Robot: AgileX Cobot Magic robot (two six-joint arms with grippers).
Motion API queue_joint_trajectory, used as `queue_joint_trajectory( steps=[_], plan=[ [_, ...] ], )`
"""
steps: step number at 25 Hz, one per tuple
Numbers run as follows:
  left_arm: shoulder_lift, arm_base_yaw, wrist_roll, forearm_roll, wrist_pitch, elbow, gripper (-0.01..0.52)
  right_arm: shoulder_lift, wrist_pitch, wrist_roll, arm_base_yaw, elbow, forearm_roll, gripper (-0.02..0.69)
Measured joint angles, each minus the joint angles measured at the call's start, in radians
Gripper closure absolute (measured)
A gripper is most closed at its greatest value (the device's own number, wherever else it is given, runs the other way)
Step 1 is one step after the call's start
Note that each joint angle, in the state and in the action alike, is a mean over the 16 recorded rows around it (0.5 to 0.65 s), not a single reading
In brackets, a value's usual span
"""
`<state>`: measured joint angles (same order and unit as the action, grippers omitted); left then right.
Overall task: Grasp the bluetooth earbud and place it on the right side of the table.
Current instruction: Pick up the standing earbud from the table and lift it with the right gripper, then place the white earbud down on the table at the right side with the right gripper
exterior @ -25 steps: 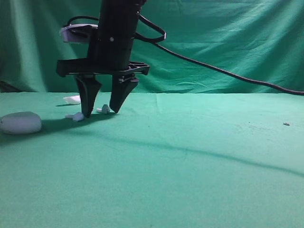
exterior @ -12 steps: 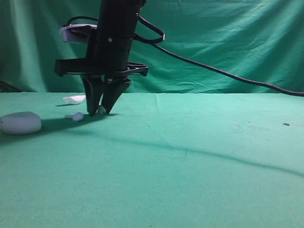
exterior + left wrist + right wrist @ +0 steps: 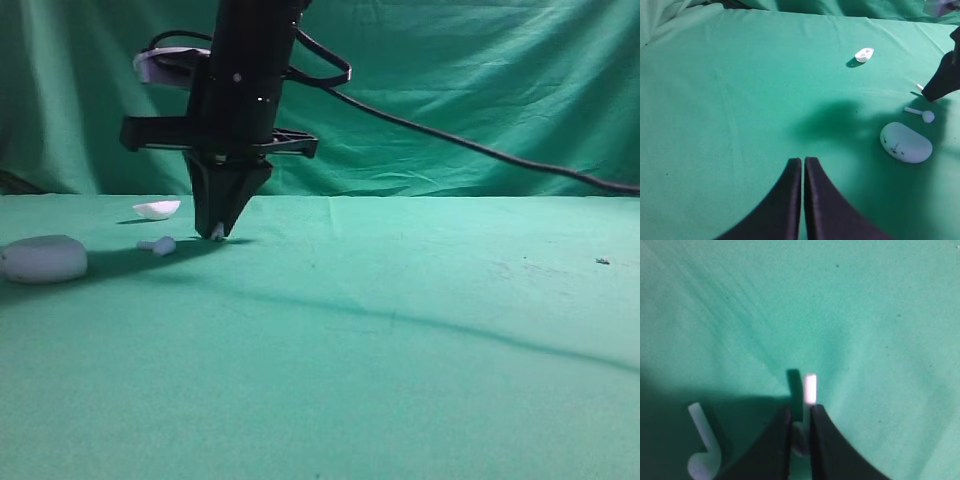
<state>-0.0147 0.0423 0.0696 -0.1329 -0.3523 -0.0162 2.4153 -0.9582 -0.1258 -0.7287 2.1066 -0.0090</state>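
Right wrist view: right claw (image 3: 801, 412) clamped on earbud (image 3: 810, 388), stem poking past tips, near tabletop (image 3: 400, 330) back-left corner. Left claw (image 3: 803, 167) together, idle. Judgement: lift straight up, avoid nudging second earbud (image 3: 703, 447) beside it.

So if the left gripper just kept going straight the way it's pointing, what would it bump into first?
Probably nothing for a while. The left gripper is shut and points over bare green table. The shell-shaped piece, case and loose earbud all sit off to its right, though depth is hard to judge.
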Motion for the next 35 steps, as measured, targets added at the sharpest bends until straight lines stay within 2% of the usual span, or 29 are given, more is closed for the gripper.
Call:
queue_joint_trajectory(
  steps=[11, 21, 27, 35],
  plan=[
    [0.000, 0.000, 0.000, 0.000, 0.000, 0.000, 0.514, -0.051, -0.134, 0.009, 0.022, 0.079, 0.004, 0.583],
    [0.000, 0.000, 0.000, 0.000, 0.000, 0.000, 0.514, -0.274, -0.261, 0.074, 0.101, 0.038, -0.022, 0.583],
    [0.000, 0.000, 0.000, 0.000, 0.000, 0.000, 0.514, -0.464, -0.246, 0.120, 0.203, -0.189, -0.033, 0.583],
    [0.000, 0.000, 0.000, 0.000, 0.000, 0.000, 0.514, -0.684, -0.065, 0.161, 0.372, -0.701, -0.035, 0.583]
  ],
)
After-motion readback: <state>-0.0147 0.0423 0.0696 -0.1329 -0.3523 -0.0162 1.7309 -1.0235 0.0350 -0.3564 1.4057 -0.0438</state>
